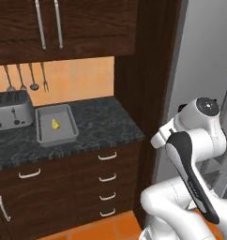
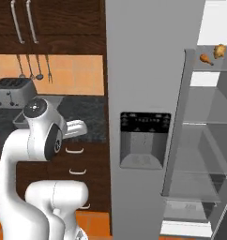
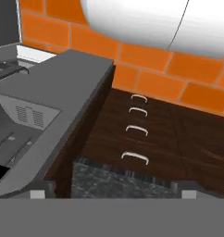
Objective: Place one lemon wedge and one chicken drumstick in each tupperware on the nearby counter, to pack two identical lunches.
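On the tabletop [image 1: 101, 123], a rectangular tupperware [image 1: 56, 123] sits beside the toaster [image 1: 11, 111], well back from the front edge, with one yellow lemon wedge [image 1: 55, 123] inside it. Two chicken drumsticks [image 2: 213, 54] lie on an upper shelf [image 2: 211, 65] of the open fridge [image 2: 139, 93]. The fingers [image 3: 112, 190] stand spread wide and empty. We judge a drumstick light, lumpy and possibly greasy, best pinched across its thick meaty end; the wedge looks soft, light and easily crushed.

Speckled stone counter [image 1: 101, 123], wood drawers [image 1: 106, 180]
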You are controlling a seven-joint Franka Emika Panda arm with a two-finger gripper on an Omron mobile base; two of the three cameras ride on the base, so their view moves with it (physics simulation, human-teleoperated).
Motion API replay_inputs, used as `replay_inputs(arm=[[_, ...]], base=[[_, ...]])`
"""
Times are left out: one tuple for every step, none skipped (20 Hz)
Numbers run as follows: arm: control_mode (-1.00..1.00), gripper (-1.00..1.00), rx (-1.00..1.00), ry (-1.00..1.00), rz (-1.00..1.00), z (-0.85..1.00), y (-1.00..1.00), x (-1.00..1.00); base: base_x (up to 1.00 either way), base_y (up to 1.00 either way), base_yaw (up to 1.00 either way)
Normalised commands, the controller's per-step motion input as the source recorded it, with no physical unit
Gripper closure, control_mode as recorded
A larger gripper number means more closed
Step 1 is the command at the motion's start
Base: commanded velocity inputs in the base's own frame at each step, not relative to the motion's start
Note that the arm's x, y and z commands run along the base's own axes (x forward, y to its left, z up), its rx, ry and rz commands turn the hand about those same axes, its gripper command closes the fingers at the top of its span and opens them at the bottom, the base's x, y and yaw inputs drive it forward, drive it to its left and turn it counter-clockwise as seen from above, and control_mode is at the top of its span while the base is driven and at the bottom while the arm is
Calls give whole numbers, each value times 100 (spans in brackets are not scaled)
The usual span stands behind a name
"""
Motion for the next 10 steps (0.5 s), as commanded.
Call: replay_inputs(arm=[[100,-100,0,0,0,0,0,0],[100,-100,0,0,0,0,0,0],[100,-100,0,0,0,0,0,0],[100,-100,0,0,0,0,0,0],[100,-100,0,0,0,0,0,0],[100,-100,0,0,0,0,0,0],[100,-100,0,0,0,0,0,0],[100,-100,0,0,0,0,0,0],[100,-100,0,0,0,0,0,0],[100,-100,0,0,0,0,0,0]], base=[[0,-100,-8],[0,-100,-11],[1,-100,-13],[9,-100,-13],[12,-100,-13],[17,-100,-14],[20,-100,-14],[24,-100,-13],[26,-100,-12],[29,-99,-10]])
